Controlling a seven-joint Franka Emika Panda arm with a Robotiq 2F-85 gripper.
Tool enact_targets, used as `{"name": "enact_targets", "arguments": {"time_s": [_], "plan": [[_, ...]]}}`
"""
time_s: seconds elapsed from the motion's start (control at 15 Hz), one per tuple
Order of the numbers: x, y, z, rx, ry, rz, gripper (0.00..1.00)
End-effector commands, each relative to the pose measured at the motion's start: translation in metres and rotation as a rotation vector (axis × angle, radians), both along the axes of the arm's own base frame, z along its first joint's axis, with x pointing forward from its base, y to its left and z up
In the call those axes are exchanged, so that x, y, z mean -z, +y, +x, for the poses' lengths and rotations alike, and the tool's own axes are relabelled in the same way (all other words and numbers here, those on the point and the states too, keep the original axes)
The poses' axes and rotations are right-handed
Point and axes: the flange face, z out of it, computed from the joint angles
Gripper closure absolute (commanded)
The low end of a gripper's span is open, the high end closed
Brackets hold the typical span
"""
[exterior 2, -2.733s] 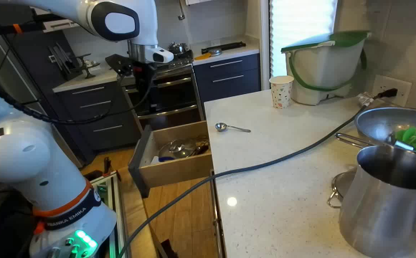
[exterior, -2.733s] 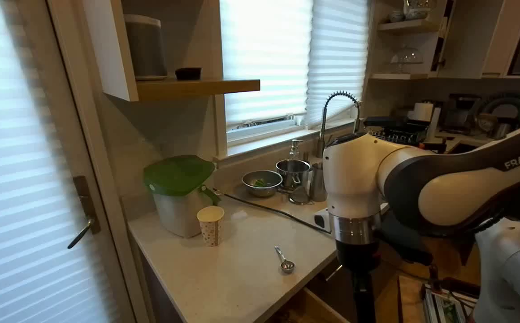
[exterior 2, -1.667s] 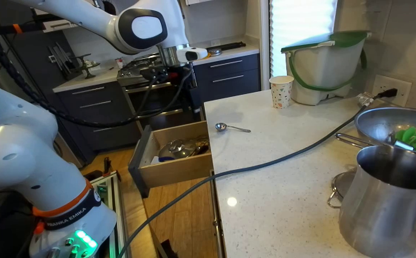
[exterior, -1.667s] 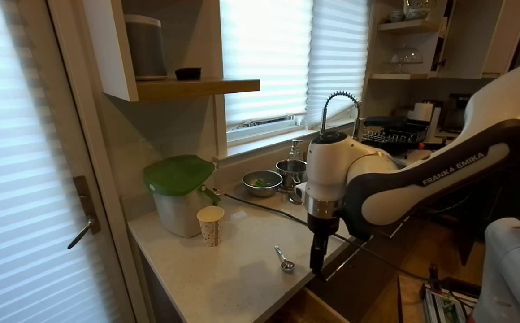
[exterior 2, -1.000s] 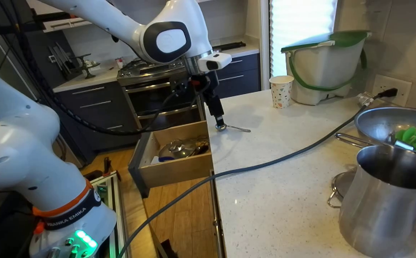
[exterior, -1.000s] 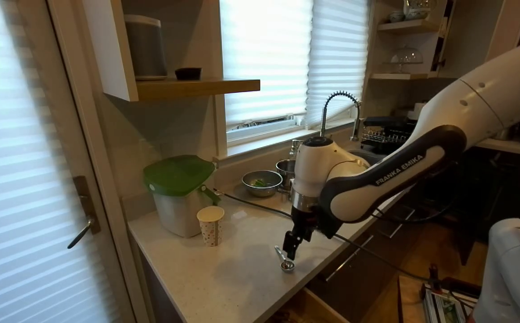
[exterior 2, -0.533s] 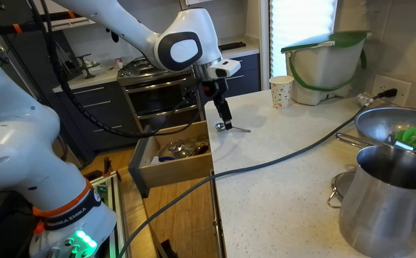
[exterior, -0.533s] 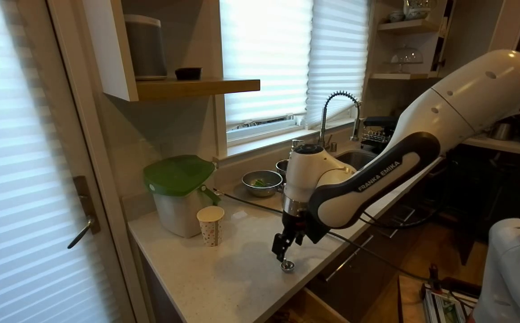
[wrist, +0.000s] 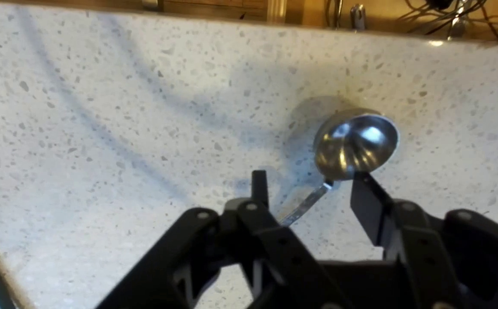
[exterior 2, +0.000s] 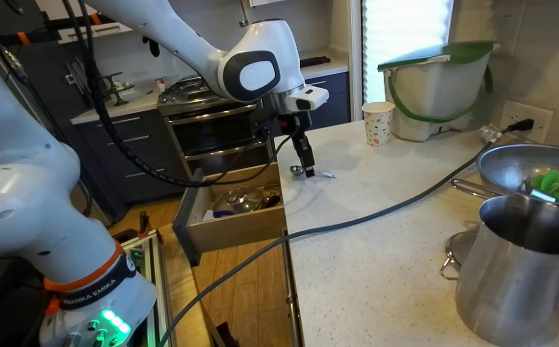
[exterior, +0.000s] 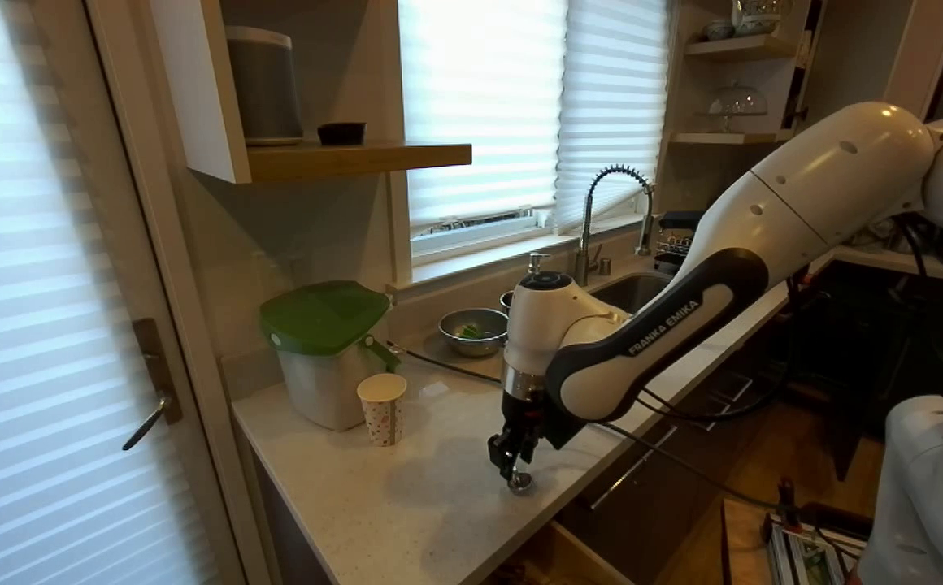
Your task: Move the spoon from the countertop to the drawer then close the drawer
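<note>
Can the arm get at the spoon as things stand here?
Most likely yes: in the wrist view, the handle of the spoon shows in the gap of the open gripper; the cup and bucket stand clear in both exterior views. The gripper's exact height is unclear.

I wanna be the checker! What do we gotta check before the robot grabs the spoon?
Drawer pulled out: ok.
Hand open: ok, its fingers stand apart.
Spoon lined up: ok, its handle shows between the fingers in the wrist view.
Fingers touching the countertop: cannot tell.
Spoon gripped for lifting: not ok, the hand hasn't closed on it yet.
Cup out of the way: ok, it stands apart from the hand.
</note>
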Motion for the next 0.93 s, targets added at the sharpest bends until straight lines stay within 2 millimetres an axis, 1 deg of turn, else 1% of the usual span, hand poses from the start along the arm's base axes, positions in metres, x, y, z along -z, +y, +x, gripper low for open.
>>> {"name": "enact_targets", "arguments": {"time_s": [0.0, 0.2, 0.27, 0.4, 0.53, 0.73, 0.87], "plan": [[0.007, 0.001, 0.007, 0.018, 0.004, 0.023, 0.77], [0.01, 0.0, 0.008, 0.024, 0.012, 0.031, 0.99], [0.011, 0.0, 0.008, 0.026, 0.013, 0.033, 1.0], [0.007, 0.002, 0.009, 0.026, 0.01, 0.041, 0.96], [-0.001, 0.008, 0.006, 0.016, 0.01, 0.047, 0.97], [-0.015, 0.038, -0.007, -0.07, 0.028, 0.08, 0.97], [-0.025, 0.065, -0.022, -0.161, 0.061, 0.109, 0.97]]}}
